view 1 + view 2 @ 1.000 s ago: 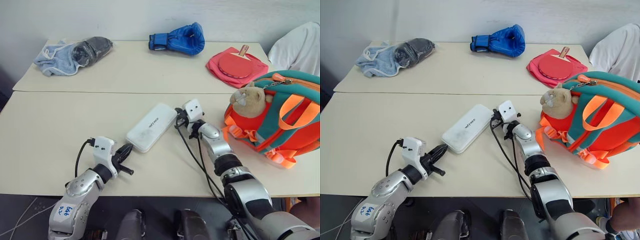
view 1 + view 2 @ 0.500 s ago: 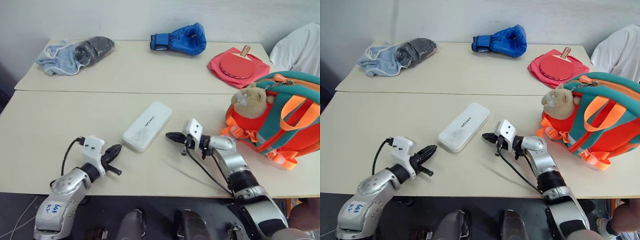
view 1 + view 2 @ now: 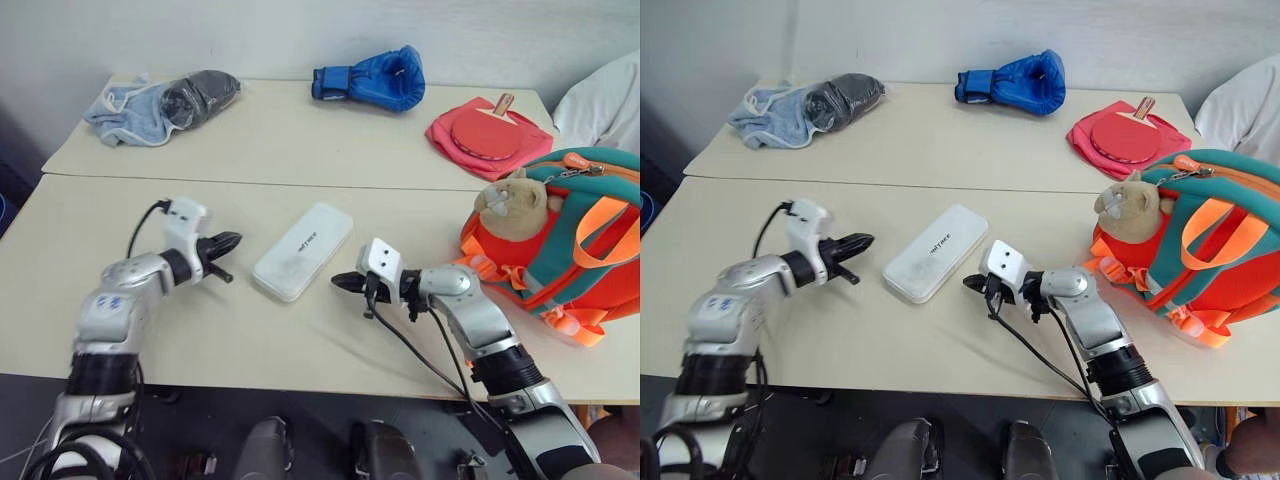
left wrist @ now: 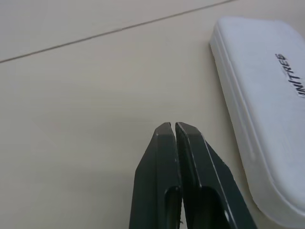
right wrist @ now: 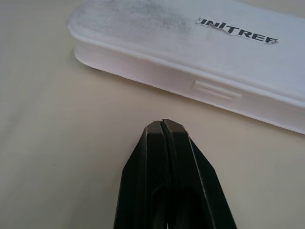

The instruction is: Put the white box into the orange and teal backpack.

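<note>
White box point(image 3: 302, 251) flat on table point(image 3: 300, 150) — pinched-together left hand point(image 3: 232, 242), right hand point(image 3: 340, 282) flanking, backpack point(image 3: 565, 240) unobstructed.

Items counted on table point(image 3: 300, 150): one white box point(image 3: 303, 251); one orange and teal backpack point(image 3: 570, 250) bearing one plush animal point(image 3: 512, 198); one blue boxing glove point(image 3: 372, 78); one pink paddle case point(image 3: 490, 130) with one table-tennis paddle point(image 3: 487, 123); one blue cloth bundle point(image 3: 160, 102).

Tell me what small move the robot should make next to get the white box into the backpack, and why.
Probably press both hands inward against the white box. It lies flat between the shut left hand and shut right hand, neither touching it, so a two-sided squeeze looks likeliest to lift it toward the backpack.
</note>
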Available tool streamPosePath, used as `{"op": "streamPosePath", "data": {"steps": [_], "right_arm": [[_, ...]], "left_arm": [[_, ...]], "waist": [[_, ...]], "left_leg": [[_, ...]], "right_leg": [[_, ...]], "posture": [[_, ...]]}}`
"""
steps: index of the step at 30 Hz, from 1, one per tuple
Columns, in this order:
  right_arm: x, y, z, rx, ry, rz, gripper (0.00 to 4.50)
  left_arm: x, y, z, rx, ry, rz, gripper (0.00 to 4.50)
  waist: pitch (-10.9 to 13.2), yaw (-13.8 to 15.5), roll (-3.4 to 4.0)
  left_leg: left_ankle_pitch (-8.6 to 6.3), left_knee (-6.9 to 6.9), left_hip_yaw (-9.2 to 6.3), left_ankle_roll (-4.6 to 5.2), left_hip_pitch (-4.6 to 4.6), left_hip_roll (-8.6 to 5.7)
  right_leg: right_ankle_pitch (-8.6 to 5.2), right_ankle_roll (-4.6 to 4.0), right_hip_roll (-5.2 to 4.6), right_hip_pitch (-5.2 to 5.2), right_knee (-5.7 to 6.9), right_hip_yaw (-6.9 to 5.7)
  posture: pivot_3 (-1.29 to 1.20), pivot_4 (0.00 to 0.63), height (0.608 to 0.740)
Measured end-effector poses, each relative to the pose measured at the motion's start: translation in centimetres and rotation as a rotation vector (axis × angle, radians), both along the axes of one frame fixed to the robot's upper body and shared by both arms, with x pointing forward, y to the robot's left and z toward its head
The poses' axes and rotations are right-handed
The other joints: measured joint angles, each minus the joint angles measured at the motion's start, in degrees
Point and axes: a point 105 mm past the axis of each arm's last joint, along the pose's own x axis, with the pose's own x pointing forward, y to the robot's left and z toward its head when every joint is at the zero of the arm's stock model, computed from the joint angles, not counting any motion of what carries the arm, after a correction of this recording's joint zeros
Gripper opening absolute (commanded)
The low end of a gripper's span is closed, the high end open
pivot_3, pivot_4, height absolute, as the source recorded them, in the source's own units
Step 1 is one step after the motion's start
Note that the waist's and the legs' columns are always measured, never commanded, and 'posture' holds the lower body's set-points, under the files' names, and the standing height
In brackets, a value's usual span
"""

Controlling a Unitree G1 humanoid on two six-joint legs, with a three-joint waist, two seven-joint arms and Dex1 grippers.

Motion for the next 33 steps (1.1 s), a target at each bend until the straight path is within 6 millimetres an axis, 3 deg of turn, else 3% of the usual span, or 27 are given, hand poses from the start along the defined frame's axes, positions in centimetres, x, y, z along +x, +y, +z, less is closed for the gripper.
{"op": "streamPosePath", "data": {"steps": [4, 10, 17, 20, 24, 27, 31, 33], "right_arm": [[0.0, 0.4, -0.2, -0.018, -0.026, 0.007, 0.0], [-1.0, 1.8, 0.2, 0.009, -0.028, 0.072, 0.0], [-3.6, 2.9, 1.6, 0.086, -0.005, 0.203, 0.0], [-4.3, 2.6, 1.9, 0.093, 0.003, 0.209, 0.0], [-5.7, -0.3, 1.6, 0.08, 0.063, 0.159, 0.0], [-6.3, -2.7, 2.3, 0.118, 0.085, 0.077, 0.0], [-4.7, -5.7, 3.0, 0.136, 0.035, -0.1, 0.0], [-2.5, -7.2, 2.8, 0.113, -0.014, -0.227, 0.0]], "left_arm": [[1.4, -2.6, -0.6, 0.01, 0.022, -0.082, 0.15], [2.5, -7.0, 0.1, 0.033, -0.019, -0.255, 0.15], [1.6, -11.5, 0.1, 0.045, -0.1, -0.508, 0.15], [1.4, -12.2, 0.1, 0.05, -0.126, -0.548, 0.15], [2.2, -10.1, 0.9, 0.042, -0.164, -0.476, 0.15], [1.9, -6.5, 2.0, 0.028, -0.208, -0.424, 0.15], [0.2, -1.4, 2.7, 0.012, -0.197, -0.375, 0.15], [-1.9, 0.6, 2.4, 0.042, -0.144, -0.399, 0.15]], "waist": [[0.0, -0.2, -0.03], [0.0, 0.0, -0.03], [0.0, 0.0, -0.03], [0.0, 0.0, -0.03], [0.0, 0.2, -0.06], [0.0, -0.3, -0.06], [0.0, -0.2, -0.06], [0.0, -0.3, -0.06]], "left_leg": [[0.01, 0.04, 0.25, 0.0, -0.01, 0.1], [0.06, 0.13, 0.27, -0.08, -0.01, 0.22], [0.05, 0.19, 0.3, -0.07, -0.02, 0.22], [0.05, 0.25, 0.3, -0.06, -0.02, 0.24], [0.03, 0.27, 0.3, -0.03, -0.09, 0.23], [0.02, 0.21, 0.38, -0.04, -0.06, 0.33], [0.02, 0.22, 0.42, -0.08, -0.05, 0.41], [0.01, 0.22, 0.47, -0.07, -0.04, 0.4]], "right_leg": [[0.01, 0.02, 0.18, -0.09, 0.0, -0.03], [0.01, 0.02, 0.37, -0.15, 0.09, 0.08], [0.01, 0.02, 0.37, -0.15, 0.1, 0.09], [0.01, 0.02, 0.36, -0.17, 0.21, 0.1], [0.01, 0.03, 0.33, -0.25, 0.23, 0.12], [0.01, 0.02, 0.36, -0.29, 0.26, 0.16], [0.01, 0.02, 0.39, -0.36, 0.36, 0.18], [0.01, 0.02, 0.37, -0.38, 0.35, 0.27]], "posture": [[0.0, 0.15, 0.74], [0.0, 0.15, 0.74], [0.0, 0.15, 0.74], [0.0, 0.15, 0.74], [0.0, 0.15, 0.74], [0.0, 0.15, 0.74], [0.0, 0.15, 0.74], [0.0, 0.15, 0.74]]}}
